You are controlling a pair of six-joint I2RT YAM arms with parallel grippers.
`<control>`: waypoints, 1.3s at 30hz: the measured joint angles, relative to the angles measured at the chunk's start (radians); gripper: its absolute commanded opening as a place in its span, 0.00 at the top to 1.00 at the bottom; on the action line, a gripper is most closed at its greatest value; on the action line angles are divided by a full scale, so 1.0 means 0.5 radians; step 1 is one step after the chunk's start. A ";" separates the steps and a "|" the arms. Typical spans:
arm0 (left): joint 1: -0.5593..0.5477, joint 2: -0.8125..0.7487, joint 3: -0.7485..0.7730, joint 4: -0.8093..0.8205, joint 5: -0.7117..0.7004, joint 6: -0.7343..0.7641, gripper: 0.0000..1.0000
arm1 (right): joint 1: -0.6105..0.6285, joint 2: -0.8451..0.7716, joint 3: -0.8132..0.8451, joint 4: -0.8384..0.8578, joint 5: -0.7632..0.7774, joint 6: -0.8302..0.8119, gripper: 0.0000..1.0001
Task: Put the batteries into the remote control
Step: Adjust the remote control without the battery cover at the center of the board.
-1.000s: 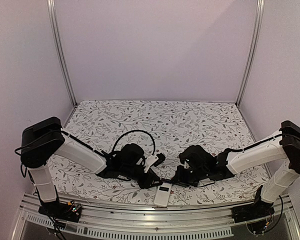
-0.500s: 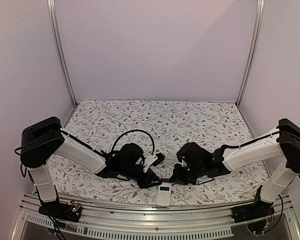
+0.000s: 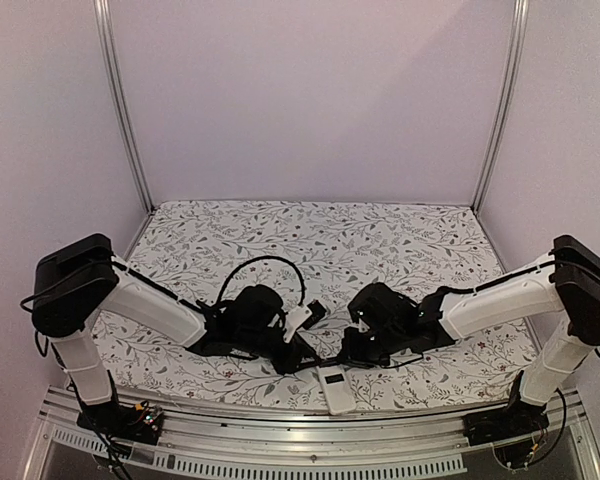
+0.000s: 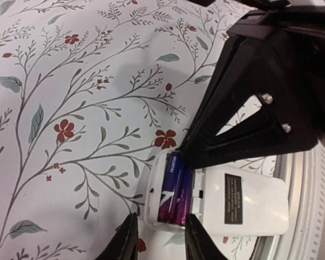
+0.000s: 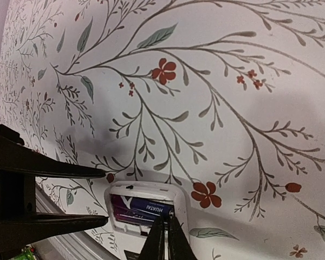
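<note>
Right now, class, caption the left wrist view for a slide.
Remote control back-up on floral cloth, two batteries in its slot; shut right gripper at their end, left gripper flanking the remote.

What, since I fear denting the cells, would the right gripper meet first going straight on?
The batteries, seated in the slot of the remote control; the shut right gripper looks right at their edge, perhaps touching.

Top camera: high behind my arm bases, looking down across the whole table (image 3: 400, 225); my two wrist cameras: close over the cloth (image 5: 233, 81) from opposite sides, both sharing the open battery end of the remote control (image 4: 260, 187).
</note>
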 measured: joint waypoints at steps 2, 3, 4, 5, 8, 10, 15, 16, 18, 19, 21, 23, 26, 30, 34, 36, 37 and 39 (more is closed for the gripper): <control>0.000 -0.021 -0.001 0.005 -0.035 0.000 0.71 | 0.001 0.009 0.014 -0.017 0.002 -0.013 0.96; 0.000 -0.027 -0.001 0.008 -0.050 -0.001 0.71 | 0.001 0.012 0.020 -0.021 0.002 -0.020 0.96; 0.000 -0.028 0.000 0.011 -0.063 -0.001 0.71 | 0.001 0.014 0.022 -0.023 0.002 -0.021 0.96; -0.001 -0.028 0.000 0.009 -0.076 -0.001 0.71 | 0.001 0.014 0.024 -0.027 0.002 -0.026 0.96; -0.002 -0.024 0.006 0.008 -0.091 -0.001 0.71 | 0.001 0.014 0.034 -0.047 0.003 -0.037 0.96; -0.002 -0.010 0.020 0.008 -0.095 0.000 0.71 | 0.002 0.014 0.050 -0.067 0.004 -0.046 0.95; -0.006 0.033 0.031 0.006 -0.100 0.002 0.71 | 0.009 0.014 0.085 -0.113 0.005 -0.072 0.95; -0.008 0.037 0.031 0.006 -0.100 0.002 0.71 | 0.012 0.014 0.091 -0.114 0.005 -0.074 0.95; -0.011 0.039 0.031 0.005 -0.105 0.005 0.71 | 0.014 0.013 0.099 -0.121 0.005 -0.079 0.94; -0.013 0.039 0.031 0.006 -0.106 0.007 0.71 | 0.014 0.013 0.102 -0.123 0.008 -0.080 0.93; -0.014 0.039 0.031 0.005 -0.107 0.008 0.71 | 0.016 0.011 0.111 -0.134 0.021 -0.081 0.92; -0.015 0.039 0.031 0.006 -0.106 0.011 0.71 | 0.016 0.008 0.117 -0.150 0.041 -0.085 0.91; -0.015 0.039 0.031 0.005 -0.107 0.014 0.71 | 0.016 -0.006 0.117 -0.180 0.064 -0.088 0.82; -0.015 0.039 0.031 0.005 -0.108 0.016 0.71 | 0.014 -0.024 0.126 -0.216 0.090 -0.096 0.73; -0.015 0.039 0.031 0.002 -0.111 0.019 0.71 | 0.013 -0.024 0.150 -0.237 0.095 -0.104 0.73; -0.015 0.039 0.031 0.001 -0.114 0.023 0.71 | 0.013 -0.012 0.172 -0.236 0.094 -0.113 0.75; -0.015 0.039 0.031 -0.002 -0.114 0.024 0.71 | 0.013 0.002 0.185 -0.232 0.092 -0.118 0.76; -0.015 0.039 0.031 -0.005 -0.114 0.024 0.71 | 0.013 0.034 0.200 -0.223 0.087 -0.129 0.77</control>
